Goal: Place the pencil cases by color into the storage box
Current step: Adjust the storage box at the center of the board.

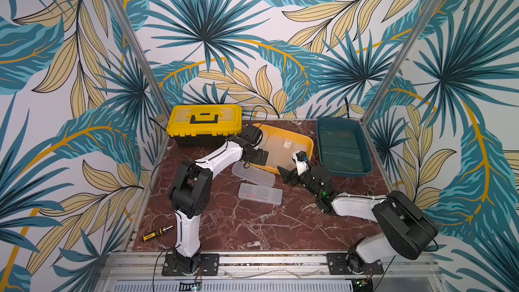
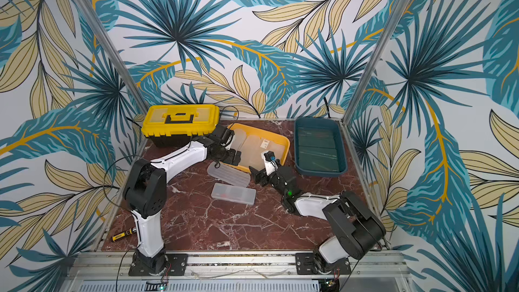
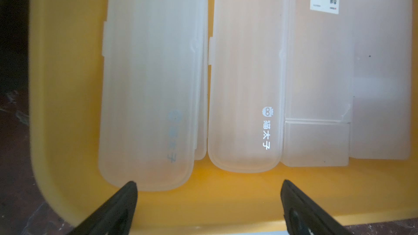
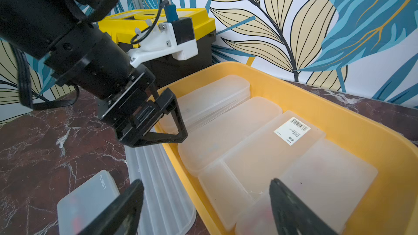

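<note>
On the table (image 1: 252, 226), two frosted cases (image 1: 253, 174) (image 1: 260, 194) lie; left and right jaws stand spread, empty.

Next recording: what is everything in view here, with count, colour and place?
marble table: one, red-brown.
yellow plastic tray: one, far middle of the table.
blue plastic tray: one, far right.
frosted translucent white plastic pencil cases: at least four in the yellow tray, one bearing a barcode sticker; two more on the table before it, a ribbed case and a flat case.
translucent pencil cases: several, count unclear, in the blue tray.
closed toolbox: one, yellow lid on black base, far left.
screwdriver: one, yellow and black, near left edge.
left gripper: black, open, over the yellow tray.
right gripper: black, open, empty, by the yellow tray's near corner.
</note>
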